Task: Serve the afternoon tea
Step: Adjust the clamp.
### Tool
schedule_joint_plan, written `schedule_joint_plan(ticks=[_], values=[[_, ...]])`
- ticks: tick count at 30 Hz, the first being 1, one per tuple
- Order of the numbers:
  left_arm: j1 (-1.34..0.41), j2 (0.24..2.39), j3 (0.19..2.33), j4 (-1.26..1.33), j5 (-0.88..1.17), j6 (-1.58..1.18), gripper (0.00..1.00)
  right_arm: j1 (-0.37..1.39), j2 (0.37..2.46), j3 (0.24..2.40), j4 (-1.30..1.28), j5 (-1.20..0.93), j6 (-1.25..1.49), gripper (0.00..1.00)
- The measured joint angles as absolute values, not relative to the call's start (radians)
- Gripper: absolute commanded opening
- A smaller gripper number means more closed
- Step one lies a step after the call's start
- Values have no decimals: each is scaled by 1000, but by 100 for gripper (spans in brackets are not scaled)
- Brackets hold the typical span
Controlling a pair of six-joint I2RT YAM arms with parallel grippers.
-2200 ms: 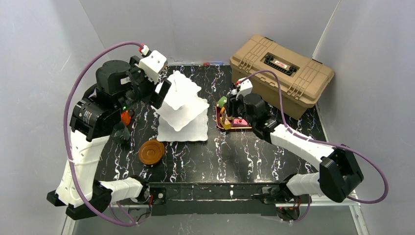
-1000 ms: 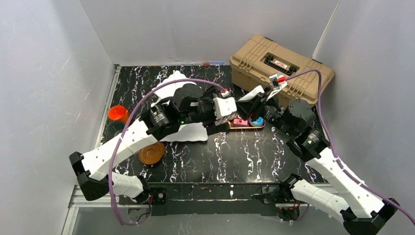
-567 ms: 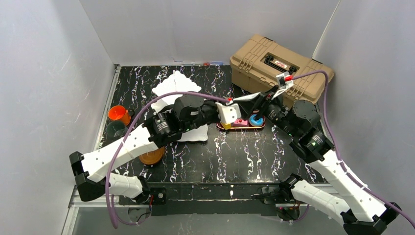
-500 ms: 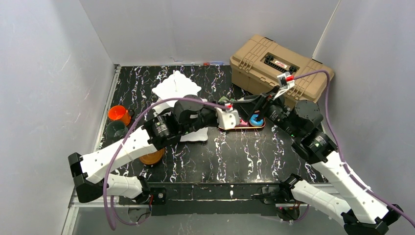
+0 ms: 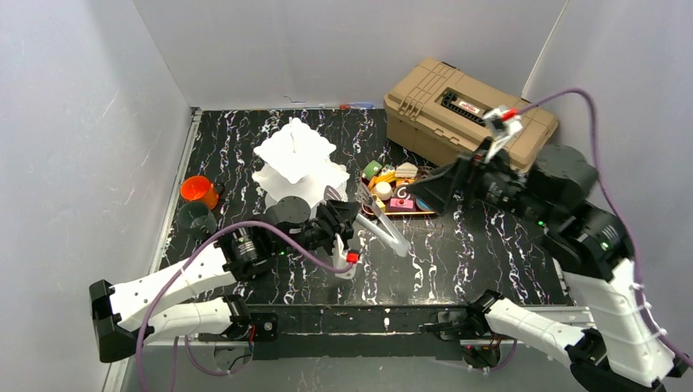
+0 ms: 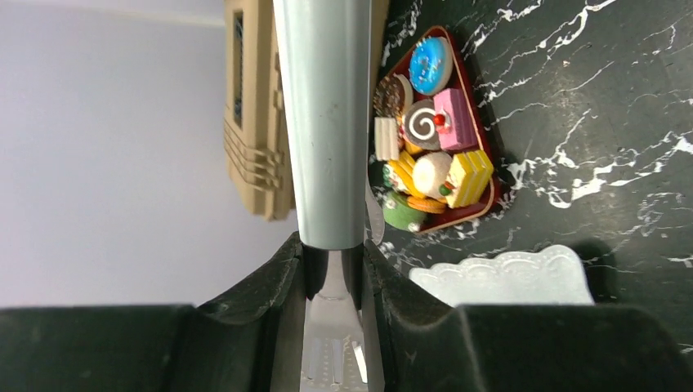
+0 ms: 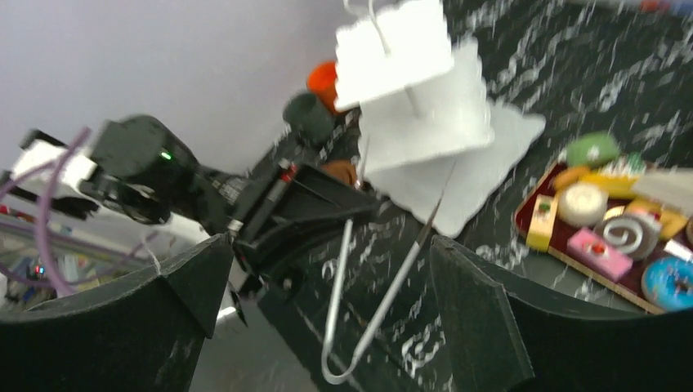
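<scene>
The white three-tier stand (image 5: pixel 294 163) stands at the back left, also in the right wrist view (image 7: pixel 417 106). A red tray of colourful pastries (image 5: pixel 393 193) lies right of it, seen again in the left wrist view (image 6: pixel 433 139). My left gripper (image 5: pixel 347 216) is shut on the metal tongs (image 5: pixel 386 231), in front of the stand; the wrist view shows the tongs (image 6: pixel 331 122) pinched between its fingers (image 6: pixel 274 286). My right gripper (image 5: pixel 422 196) hangs open beside the tray with nothing in it. The orange cup (image 5: pixel 194 189) and dark cup (image 5: pixel 196 216) stand at the left. A brown saucer (image 7: pixel 339 171) peeks out behind the left arm.
The tan toolbox (image 5: pixel 470 114) sits at the back right, close behind the right arm. The left forearm lies low across the near left of the table. Grey walls close in the left, back and right sides.
My left gripper closed on the tongs by the tray and drew back toward the near edge with them. My right gripper opened wide and pulled away to the right.
</scene>
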State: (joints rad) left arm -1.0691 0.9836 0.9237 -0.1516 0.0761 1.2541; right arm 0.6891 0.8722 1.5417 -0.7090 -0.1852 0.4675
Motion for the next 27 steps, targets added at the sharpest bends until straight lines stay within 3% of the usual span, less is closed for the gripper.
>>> schedule_joint_plan(ticks=[8,27], values=[[-1069,949,834,-67,199,1498,4,689,992,1441,-834,-305,486,99],[-1069,1034,825,21,224,1665,3,689,879,1179,-776,-371,558,98]])
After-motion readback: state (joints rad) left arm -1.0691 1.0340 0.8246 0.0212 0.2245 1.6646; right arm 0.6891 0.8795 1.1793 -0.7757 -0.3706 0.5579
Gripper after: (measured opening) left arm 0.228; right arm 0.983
